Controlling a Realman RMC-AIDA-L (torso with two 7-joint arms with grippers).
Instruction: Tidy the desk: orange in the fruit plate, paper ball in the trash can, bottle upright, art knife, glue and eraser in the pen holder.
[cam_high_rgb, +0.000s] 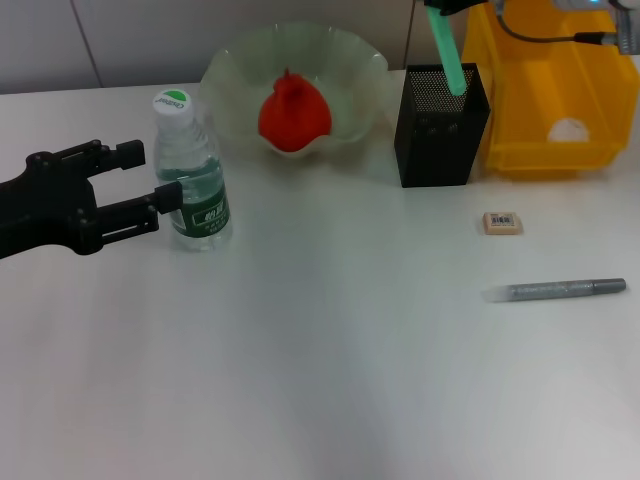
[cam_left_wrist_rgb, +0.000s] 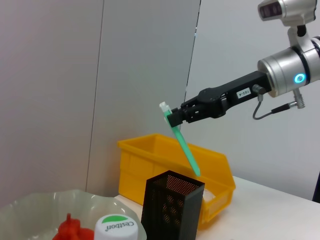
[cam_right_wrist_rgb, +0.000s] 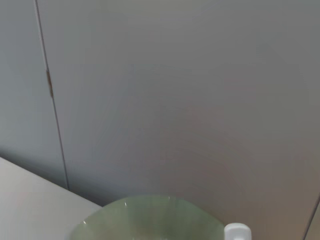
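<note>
The bottle (cam_high_rgb: 192, 185) stands upright at the left, and its cap (cam_left_wrist_rgb: 116, 227) also shows in the left wrist view. My left gripper (cam_high_rgb: 158, 175) is open beside it, with the lower fingertip against its side. The orange (cam_high_rgb: 293, 113) lies in the fruit plate (cam_high_rgb: 350, 60). My right gripper (cam_left_wrist_rgb: 172, 117), at the top edge of the head view (cam_high_rgb: 445, 6), is shut on a slim green stick (cam_high_rgb: 448, 55) that looks like the glue. The stick's lower end is at the mouth of the pen holder (cam_high_rgb: 440, 130). The eraser (cam_high_rgb: 502, 223) and a grey pen-shaped art knife (cam_high_rgb: 555, 290) lie on the table. The paper ball (cam_high_rgb: 570, 130) is in the trash can (cam_high_rgb: 530, 110).
The trash can stands right beside the pen holder at the back right. The fruit plate sits between the bottle and the pen holder. A pale wall rises behind the table.
</note>
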